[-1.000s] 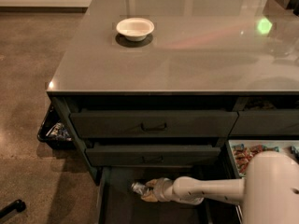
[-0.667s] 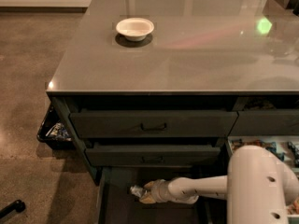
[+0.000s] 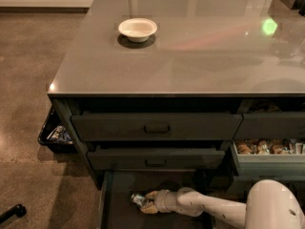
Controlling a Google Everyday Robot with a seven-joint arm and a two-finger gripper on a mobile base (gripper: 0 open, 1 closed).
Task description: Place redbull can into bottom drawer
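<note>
The bottom drawer [image 3: 119, 211] is pulled open at the foot of the wide drawer stack, its dark inside showing. My gripper [image 3: 145, 201] reaches into it from the right on a white arm. It is shut on the redbull can [image 3: 138, 199], a shiny silver can whose end pokes out to the left of the fingers, low inside the drawer.
A white bowl [image 3: 137, 28] sits on the grey countertop [image 3: 190, 51]. Two wide drawers with black handles [image 3: 157, 128] lie above the open one. A narrower drawer with snack packets [image 3: 269, 148] is open at right. A dark bin [image 3: 55, 133] stands at the left of the cabinet.
The arm's white shoulder has shifted lower in view. The gripper with the can has moved lower inside the bottom drawer.
</note>
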